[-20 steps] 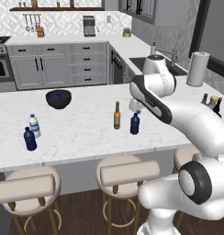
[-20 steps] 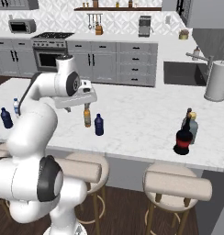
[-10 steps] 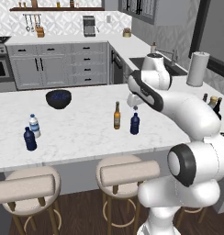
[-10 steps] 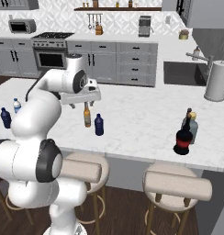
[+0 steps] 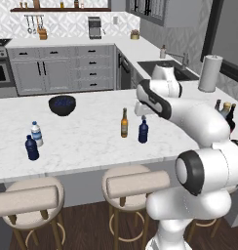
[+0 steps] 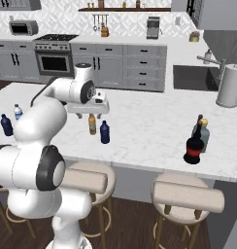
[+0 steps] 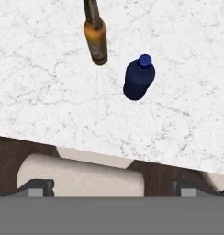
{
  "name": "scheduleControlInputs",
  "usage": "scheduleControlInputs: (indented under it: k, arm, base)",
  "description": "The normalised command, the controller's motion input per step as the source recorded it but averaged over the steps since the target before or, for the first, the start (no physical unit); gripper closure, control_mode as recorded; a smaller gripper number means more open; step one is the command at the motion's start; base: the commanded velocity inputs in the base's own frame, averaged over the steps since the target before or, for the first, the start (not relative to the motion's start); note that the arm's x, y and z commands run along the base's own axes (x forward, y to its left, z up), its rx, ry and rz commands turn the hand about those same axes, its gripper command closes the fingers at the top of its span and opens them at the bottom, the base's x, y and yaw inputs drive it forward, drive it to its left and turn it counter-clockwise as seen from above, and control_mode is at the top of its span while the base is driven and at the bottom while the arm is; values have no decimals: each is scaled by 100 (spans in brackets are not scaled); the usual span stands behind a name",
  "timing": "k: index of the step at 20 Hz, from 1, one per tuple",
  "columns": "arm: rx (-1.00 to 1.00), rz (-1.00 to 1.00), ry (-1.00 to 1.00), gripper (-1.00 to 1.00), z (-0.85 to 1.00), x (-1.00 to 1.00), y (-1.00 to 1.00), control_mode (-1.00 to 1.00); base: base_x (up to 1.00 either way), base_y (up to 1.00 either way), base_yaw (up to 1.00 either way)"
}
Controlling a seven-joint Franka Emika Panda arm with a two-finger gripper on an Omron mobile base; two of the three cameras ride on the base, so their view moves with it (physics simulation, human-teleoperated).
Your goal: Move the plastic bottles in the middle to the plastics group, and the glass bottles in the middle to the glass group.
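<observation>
The stubby navy-blue bottle [image 5: 143, 131] [image 6: 105, 132] [image 7: 138, 78] stands mid-counter, with the slim amber bottle [image 5: 124, 123] [image 6: 92, 124] [image 7: 95, 39] just beside it. My gripper [image 5: 140, 113] [image 6: 91, 115] [image 7: 113, 187] hangs above both, open and holding nothing. At the far left stand the plastics group's navy bottle [image 5: 31, 147] [image 6: 6, 125] and water bottle [image 5: 36, 134] [image 6: 17, 112]. On the right, the squat red-labelled dark bottle [image 6: 193, 150] stands against the teal bottle [image 6: 198, 126] and the grey-blue gold-capped bottle [image 6: 204, 136].
A dark bowl [image 5: 62, 105] sits toward the back left of the island. A paper towel roll [image 5: 210, 73] [image 6: 229, 86] stands by the sink at the right. Padded stools [image 5: 135, 183] [image 6: 187, 197] line the counter's front edge [image 7: 109, 147].
The arm's upper links have swung round and the hand has sunk slightly over the two middle bottles. The gripper stays open; no bottle has moved.
</observation>
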Motion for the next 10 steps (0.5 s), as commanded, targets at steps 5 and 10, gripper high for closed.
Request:
scheduleControlInputs:
  k: [5,10]
  arm:
    - [0,-12,1,-100,-4,24,-6,-100]
    - [0,-1,7,-100,0,26,-8,-100]
  base:
    - [0,0,0]
    - [0,0,0]
